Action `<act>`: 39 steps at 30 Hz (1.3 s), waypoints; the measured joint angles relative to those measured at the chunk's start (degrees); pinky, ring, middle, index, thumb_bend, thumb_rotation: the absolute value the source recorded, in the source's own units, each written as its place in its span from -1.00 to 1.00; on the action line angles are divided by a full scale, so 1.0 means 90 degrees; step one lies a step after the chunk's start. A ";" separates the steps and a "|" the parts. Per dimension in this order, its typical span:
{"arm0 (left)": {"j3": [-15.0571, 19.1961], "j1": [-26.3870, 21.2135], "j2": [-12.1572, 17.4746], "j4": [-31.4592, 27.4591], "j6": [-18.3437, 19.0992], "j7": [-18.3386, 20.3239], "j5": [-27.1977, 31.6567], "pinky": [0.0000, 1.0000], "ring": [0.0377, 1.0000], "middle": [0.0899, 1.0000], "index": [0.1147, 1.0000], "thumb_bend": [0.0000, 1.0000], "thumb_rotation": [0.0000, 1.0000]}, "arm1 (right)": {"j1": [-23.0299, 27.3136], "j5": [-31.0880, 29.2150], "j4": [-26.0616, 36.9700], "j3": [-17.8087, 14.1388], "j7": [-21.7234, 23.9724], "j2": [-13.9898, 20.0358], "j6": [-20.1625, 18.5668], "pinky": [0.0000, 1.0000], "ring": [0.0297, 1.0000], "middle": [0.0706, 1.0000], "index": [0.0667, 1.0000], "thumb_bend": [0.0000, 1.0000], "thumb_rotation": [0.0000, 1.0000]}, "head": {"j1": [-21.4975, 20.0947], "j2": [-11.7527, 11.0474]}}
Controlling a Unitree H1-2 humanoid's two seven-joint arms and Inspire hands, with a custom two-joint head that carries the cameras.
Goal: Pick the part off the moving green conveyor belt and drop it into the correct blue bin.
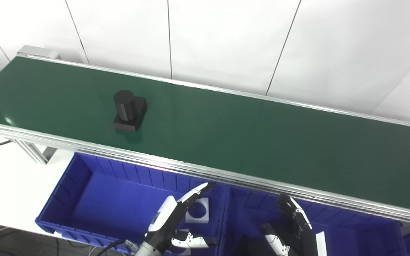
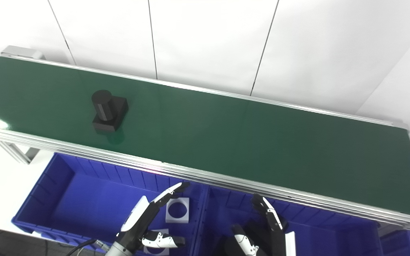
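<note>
My belt is smooth green with a faint sheen, edged by ribbed brushed-metal rails. At ten o'clock stands a matt black part. The blue bins look like ribbed, glossy plastic. My hands wear shiny black-and-white plastic shells.

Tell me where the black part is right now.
The black part stands on the green conveyor belt, toward its left end, beyond the left blue bin; neither hand touches it.

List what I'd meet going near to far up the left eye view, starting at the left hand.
Left hand → white square piece with a round hole, lying in the left blue bin → conveyor's metal rail → black part on the green belt → white wall.
</note>
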State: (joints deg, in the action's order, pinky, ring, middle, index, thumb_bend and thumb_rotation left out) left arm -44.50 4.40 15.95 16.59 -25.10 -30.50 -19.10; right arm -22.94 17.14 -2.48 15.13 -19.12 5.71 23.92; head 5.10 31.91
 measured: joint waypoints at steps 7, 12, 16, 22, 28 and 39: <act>-0.0285 -0.0125 0.0066 0.0208 -0.0001 -0.0441 -0.0029 0.54 0.68 0.74 0.70 0.47 0.40 | 0.0161 0.0000 -0.0100 0.0083 -0.0013 0.0044 0.0000 0.59 0.58 0.56 0.61 0.07 0.14 | -0.0097 -0.0205; -0.0520 -0.0203 0.0124 0.0259 -0.0001 -0.0643 -0.0012 0.57 0.71 0.76 0.71 0.45 0.38 | 0.0314 0.0272 -0.0057 -0.0086 -0.0063 -0.0046 0.0001 0.53 0.56 0.52 0.59 0.11 0.18 | -0.0176 -0.0312; -0.0550 -0.0206 0.0135 0.0258 -0.0001 -0.0657 0.0026 0.57 0.70 0.75 0.70 0.46 0.36 | 0.0499 0.0439 0.0112 -0.0197 0.0014 -0.0077 0.0001 0.43 0.52 0.52 0.58 0.13 0.14 | -0.0215 -0.0351; -0.0640 -0.0311 0.0163 0.0363 -0.0002 -0.0712 0.0147 0.55 0.70 0.76 0.72 0.47 0.39 | 0.0893 0.0473 0.0350 -0.0206 0.0160 -0.0075 0.0003 0.35 0.45 0.48 0.55 0.06 -0.04 | -0.0215 -0.0410; -0.0781 -0.0437 0.0198 0.0459 -0.0003 -0.0852 0.0152 0.56 0.70 0.74 0.69 0.47 0.37 | 0.1191 0.0489 0.0667 -0.0256 0.0465 -0.0191 -0.0063 0.40 0.58 0.62 0.64 0.22 0.11 | -0.0283 -0.0469; -0.0866 -0.0558 0.0218 0.0546 -0.0005 -0.1010 0.0293 0.57 0.70 0.75 0.69 0.47 0.35 | 0.2119 0.0939 0.0955 -0.0371 0.1272 -0.0186 -0.1058 0.53 0.73 0.78 0.77 0.33 0.15 | -0.0576 -0.0488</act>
State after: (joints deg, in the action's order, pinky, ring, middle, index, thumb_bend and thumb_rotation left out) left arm -52.29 -0.62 17.91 21.50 -25.14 -39.59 -16.46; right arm -3.87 25.59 6.12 11.79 -7.67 4.04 14.40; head -0.08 27.51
